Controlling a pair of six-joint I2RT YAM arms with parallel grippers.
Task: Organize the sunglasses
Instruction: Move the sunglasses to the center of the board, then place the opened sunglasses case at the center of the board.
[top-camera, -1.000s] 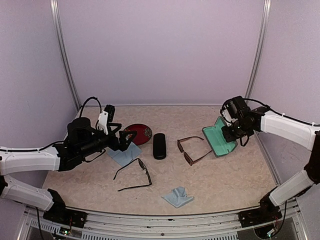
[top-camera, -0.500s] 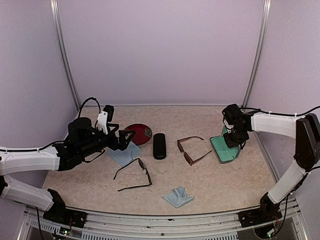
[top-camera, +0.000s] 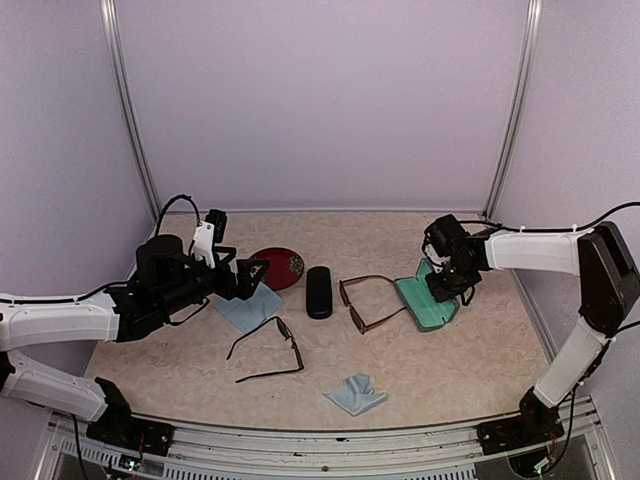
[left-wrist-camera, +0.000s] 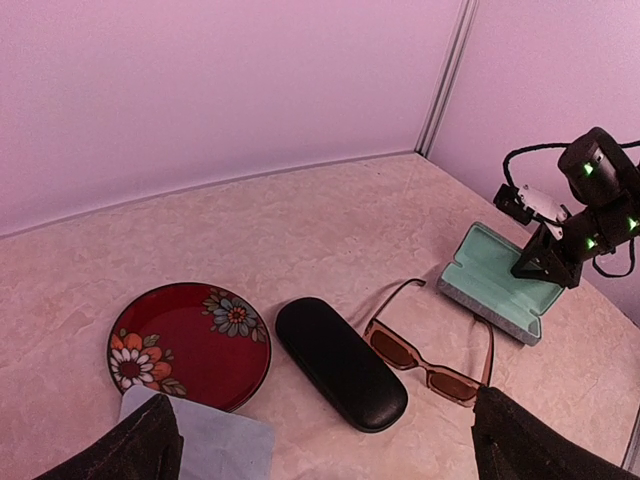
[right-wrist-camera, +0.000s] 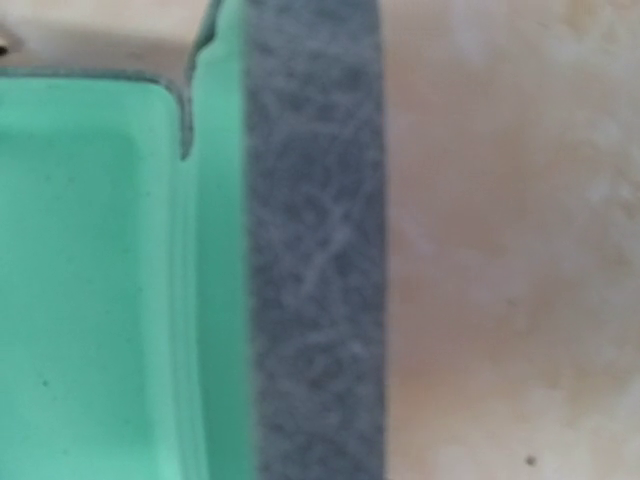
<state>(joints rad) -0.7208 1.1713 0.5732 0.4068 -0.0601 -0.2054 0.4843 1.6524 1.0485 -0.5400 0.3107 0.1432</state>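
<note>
The brown sunglasses (top-camera: 368, 304) lie with their arms unfolded just to the right of the closed black case (top-camera: 319, 292), the landmark at the middle of the table. The black sunglasses (top-camera: 268, 350), also unfolded, lie in front of the black case and slightly to its left. Beyond the brown pair, farther right of the black case, sits an open case (top-camera: 425, 301) with a green lining, close to one arm tip of the sunglasses; whether they touch cannot be told. The right gripper (top-camera: 441, 281) stands on the rim of the open case farthest from the black case, its fingers drawn nearly together and apparently pinching that rim. The left gripper (top-camera: 256, 280) hovers to the left of the black case, fingers spread wide and holding nothing, above a plate (top-camera: 280, 266) and a cloth (top-camera: 243, 310). A second cloth (top-camera: 355, 392) lies well in front of the black case. The step in hand appears to be positioning the open case to receive the brown pair. Doing it well probably calls for keeping the case flat and low, stopping short of the nearby arm tip so the sunglasses are not pushed, and leaving the lining facing up.
</note>
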